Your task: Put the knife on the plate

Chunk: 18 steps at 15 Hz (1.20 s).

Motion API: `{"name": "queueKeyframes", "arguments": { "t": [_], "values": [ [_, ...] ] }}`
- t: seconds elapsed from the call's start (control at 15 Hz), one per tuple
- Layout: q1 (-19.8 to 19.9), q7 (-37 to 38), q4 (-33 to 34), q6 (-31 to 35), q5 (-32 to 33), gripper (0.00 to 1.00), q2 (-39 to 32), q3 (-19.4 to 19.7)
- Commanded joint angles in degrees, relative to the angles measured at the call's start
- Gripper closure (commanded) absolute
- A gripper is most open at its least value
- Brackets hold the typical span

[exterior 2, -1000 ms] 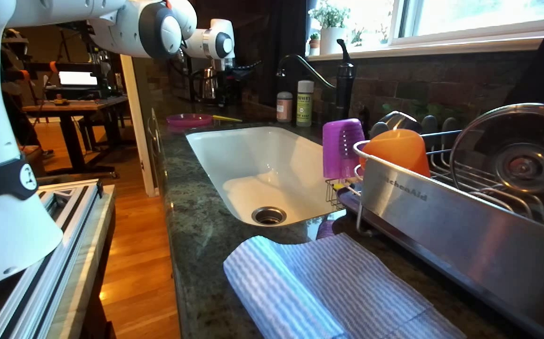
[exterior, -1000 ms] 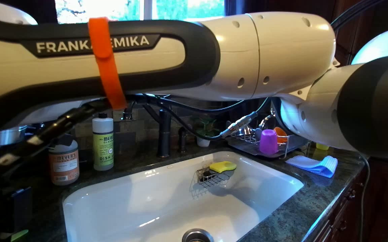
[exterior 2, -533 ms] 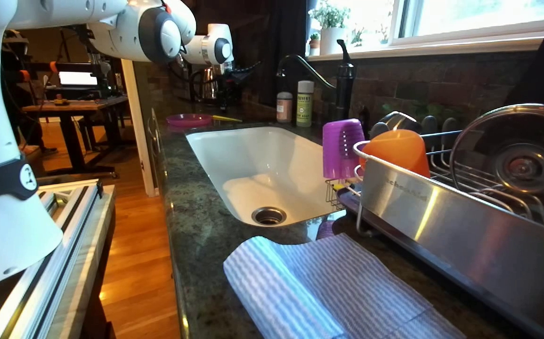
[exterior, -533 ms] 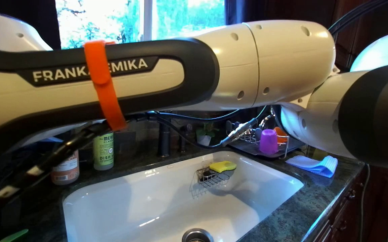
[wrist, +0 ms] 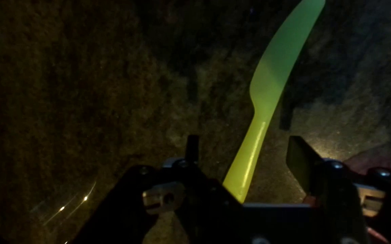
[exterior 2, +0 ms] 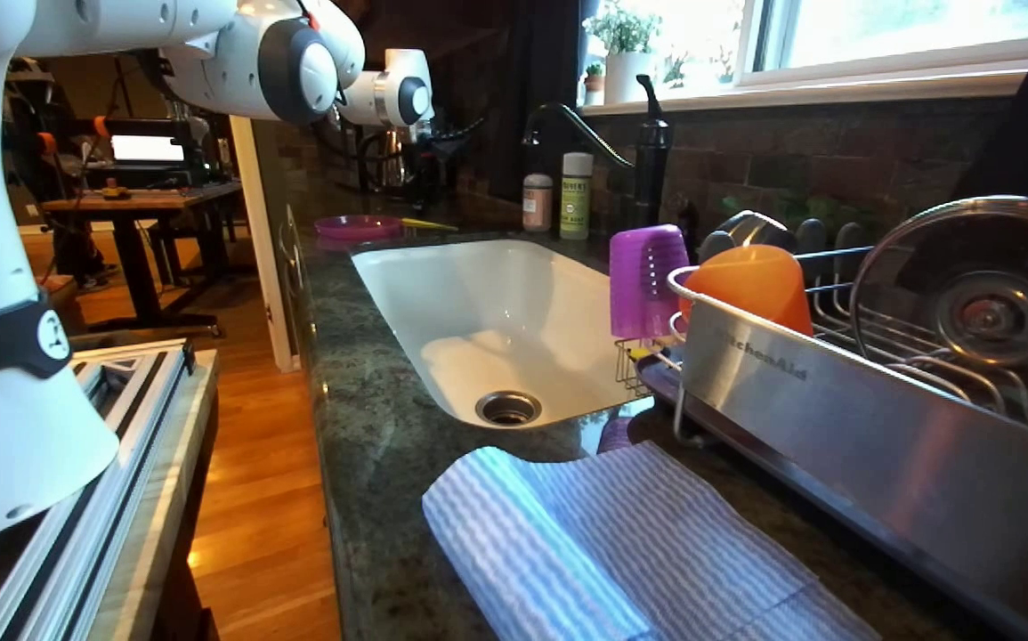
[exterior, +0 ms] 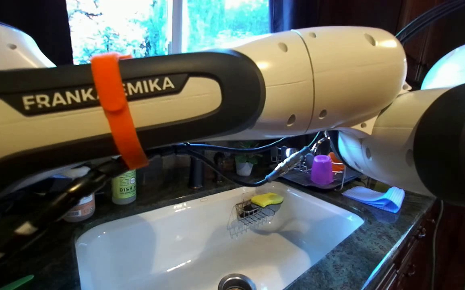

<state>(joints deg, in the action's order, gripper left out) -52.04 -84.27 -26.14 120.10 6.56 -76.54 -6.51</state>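
"Which step was the gripper (wrist: 244,149) on?"

"The pick-up, I judged. Its fingers (wrist: 302,162) stood well apart, clamped on nothing. The knife (wrist: 266,98) lay on the dark countertop (exterior 2: 367,374), with its handle showing in the gap between them and its blade ahead of them."

"And the next move?"

"It called for lowering onto the handle, then bringing the fingers together. How high they hung, I couldn't tell. The plate (exterior 2: 358,234) was for afterwards; in an exterior view it sat lower than the gripper and off to one side, just beside the knife, touching or not I couldn't say."

"Which way did the knife point?"

"Tip outward, away from the gripper; the handle's butt ran back toward it. The long axis followed the gripper's reach for the most part, but on a slant, the tip leaning toward the side of the finger at the right of the wrist view."

"Good enough for a grasp?"

"Nearly, I thought. The fingers would meet across the handle, though a slight wrist turn should square them."
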Motion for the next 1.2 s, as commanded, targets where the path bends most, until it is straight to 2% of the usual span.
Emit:
{"name": "queueKeyframes", "arguments": {
  "t": [0.0,0.07,0.2,0.33,0.47,0.67,0.73,0.87,1.13],
  "values": [
    [0.16,-2.89,1.07,2.68,0.01,0.45,-2.25,-0.74],
    [0.27,-3.61,1.06,3.22,-0.16,0.54,-2.59,-0.94],
    [0.54,-4.82,0.95,3.69,-0.78,0.61,-3.02,-1.70],
    [0.72,-5.78,0.72,3.61,-1.10,0.55,-3.06,-2.27],
    [1.12,-6.66,0.46,2.84,-1.71,0.56,-2.82,-3.07],
    [2.41,-7.49,-0.18,-1.26,-4.28,0.72,-2.17,-5.54],
    [2.72,-7.52,-0.19,-1.76,-4.83,0.67,-2.13,-5.94],
    [3.39,-7.13,-0.25,-3.38,-5.96,0.69,-2.01,-6.66],
    [4.04,-4.88,-0.32,-5.02,-6.83,0.63,-1.91,-6.48]
  ]
}}
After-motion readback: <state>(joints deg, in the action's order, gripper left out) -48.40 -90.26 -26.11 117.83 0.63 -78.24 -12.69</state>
